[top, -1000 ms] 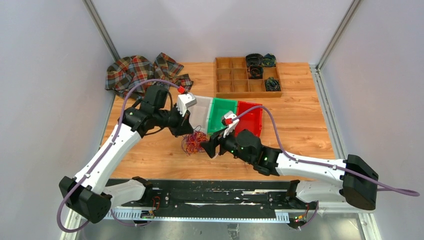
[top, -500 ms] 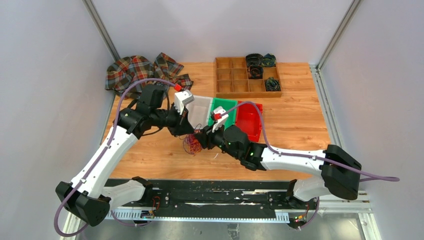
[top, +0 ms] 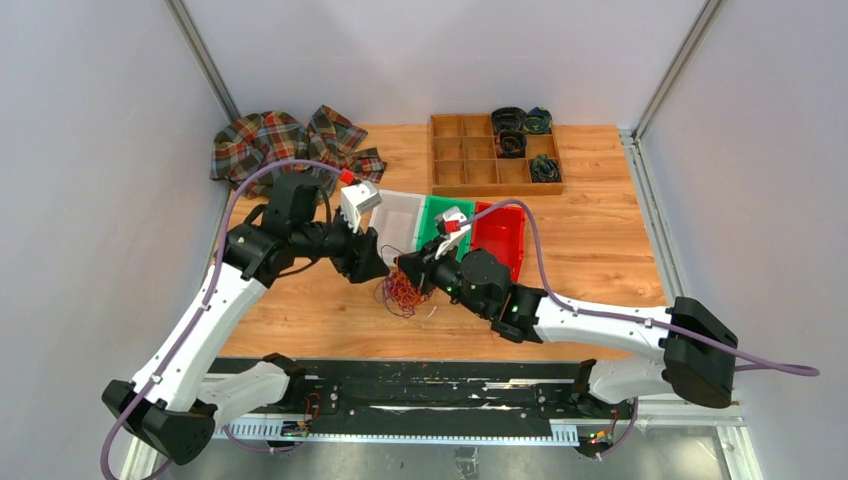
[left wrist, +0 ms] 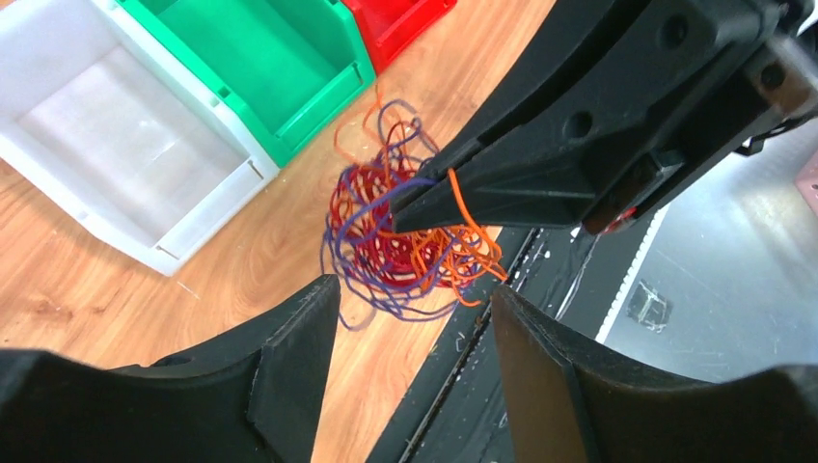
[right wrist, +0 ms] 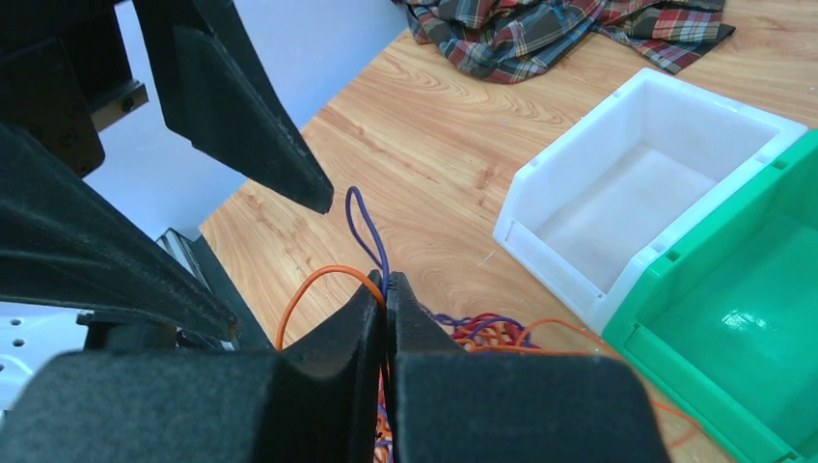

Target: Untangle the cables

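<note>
A tangle of red, orange and purple cables (top: 403,292) hangs just above the wooden table in front of the bins. My right gripper (top: 410,268) is shut on it; in the right wrist view its jaws (right wrist: 386,282) pinch a purple loop (right wrist: 368,228) and an orange strand (right wrist: 307,283). In the left wrist view the tangle (left wrist: 405,241) dangles from the right gripper's closed tip (left wrist: 403,214). My left gripper (left wrist: 413,291) stands open just to the left of the tangle, with nothing between its fingers. In the top view the left gripper (top: 372,266) is next to the right one.
A white bin (top: 398,222), a green bin (top: 440,222) and a red bin (top: 500,238) sit in a row behind the grippers. A wooden compartment tray (top: 480,172) holding coiled cables stands at the back. A plaid cloth (top: 280,145) lies at the back left.
The right gripper moved in to the left and shut on the tangle. The left gripper opened and let the cables go.
</note>
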